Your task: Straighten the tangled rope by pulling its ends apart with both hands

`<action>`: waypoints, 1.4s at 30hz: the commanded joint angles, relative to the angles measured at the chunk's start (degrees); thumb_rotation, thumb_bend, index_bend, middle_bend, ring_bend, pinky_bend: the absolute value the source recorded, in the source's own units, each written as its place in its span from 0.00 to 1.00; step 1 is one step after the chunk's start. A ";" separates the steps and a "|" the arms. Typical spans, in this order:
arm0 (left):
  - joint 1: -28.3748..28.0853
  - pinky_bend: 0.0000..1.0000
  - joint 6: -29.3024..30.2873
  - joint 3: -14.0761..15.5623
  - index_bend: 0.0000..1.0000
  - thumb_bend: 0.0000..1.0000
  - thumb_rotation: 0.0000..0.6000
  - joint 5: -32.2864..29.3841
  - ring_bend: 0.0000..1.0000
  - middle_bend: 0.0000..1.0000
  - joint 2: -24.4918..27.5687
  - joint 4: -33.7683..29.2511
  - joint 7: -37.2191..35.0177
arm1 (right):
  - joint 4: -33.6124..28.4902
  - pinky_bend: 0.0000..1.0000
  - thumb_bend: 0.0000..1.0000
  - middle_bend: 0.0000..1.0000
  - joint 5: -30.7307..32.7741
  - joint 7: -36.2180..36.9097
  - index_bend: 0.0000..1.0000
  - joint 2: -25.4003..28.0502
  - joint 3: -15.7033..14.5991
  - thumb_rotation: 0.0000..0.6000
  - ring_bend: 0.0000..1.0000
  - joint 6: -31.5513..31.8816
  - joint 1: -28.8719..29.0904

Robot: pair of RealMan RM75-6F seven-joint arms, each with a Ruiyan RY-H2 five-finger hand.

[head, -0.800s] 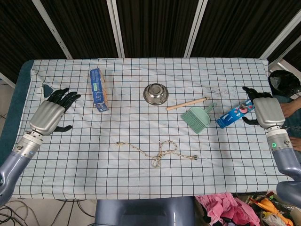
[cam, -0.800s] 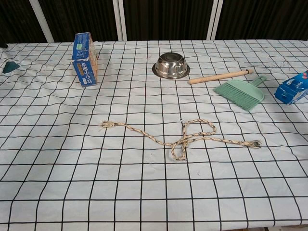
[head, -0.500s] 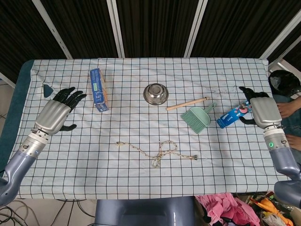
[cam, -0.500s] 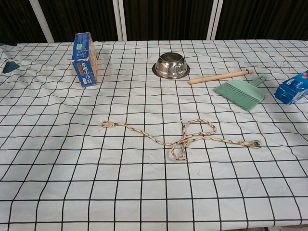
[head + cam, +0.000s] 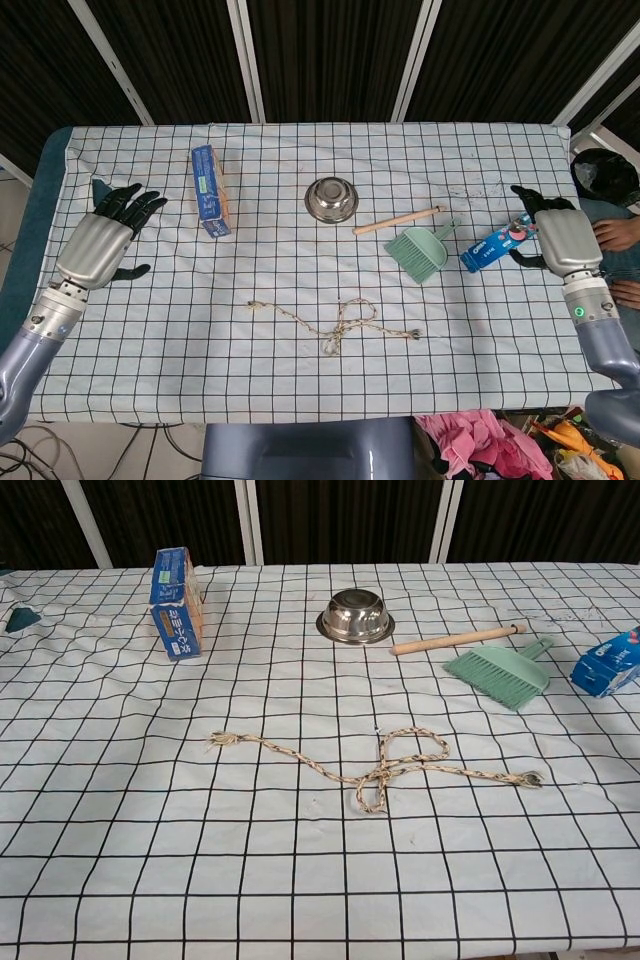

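Head view shows the left hand near the left edge of the checked tablecloth, fingers spread and holding nothing. Half a second ago it had drifted a little inward and toward the blue box; now it sits back out by the edge, close to where it was in the first earlier picture. The right hand hangs at the far right edge, just beside the blue snack packet, and has barely shifted; its dark fingers look loosely apart with nothing gripped, though whether a fingertip touches the packet cannot be told.

The rope lies untouched at the middle front of the table, exactly as before: a frayed left end, a looped tangle right of centre, and a right end trailing toward the dustpan side. Both hands are well apart from it, and neither appears in the chest view.

So the small back-and-forth of the left hand has brought the task no nearer. Nothing has been grasped, and the pull cannot begin until each hand comes down onto its own rope end. The steel bowl, wooden stick and green dustpan with brush stand behind the rope, out of the likely approach paths.
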 commanded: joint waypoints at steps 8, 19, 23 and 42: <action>4.89 0.12 5.31 3.21 0.12 0.06 1.00 1.54 0.00 0.11 3.29 -0.78 0.57 | -8.05 0.27 0.16 0.28 -2.19 0.01 0.11 4.94 -2.97 1.00 0.38 0.27 -2.74; 10.26 0.12 10.84 7.63 0.12 0.06 1.00 4.75 0.00 0.10 1.06 6.74 -7.90 | -22.52 0.90 0.17 0.81 -4.60 -2.28 0.23 9.40 -10.26 1.00 0.96 1.15 -8.81; 10.01 0.12 10.75 8.07 0.12 0.06 1.00 5.65 0.00 0.10 -0.10 8.69 -8.56 | -24.35 0.99 0.17 0.91 -2.99 -3.48 0.27 6.02 -11.15 1.00 1.00 0.71 -8.77; 7.78 0.12 8.31 8.24 0.12 0.06 1.00 6.52 0.00 0.10 -1.11 7.97 -4.83 | -14.44 1.00 0.25 1.00 15.25 -19.00 0.37 -19.73 -10.17 1.00 1.00 -1.55 0.15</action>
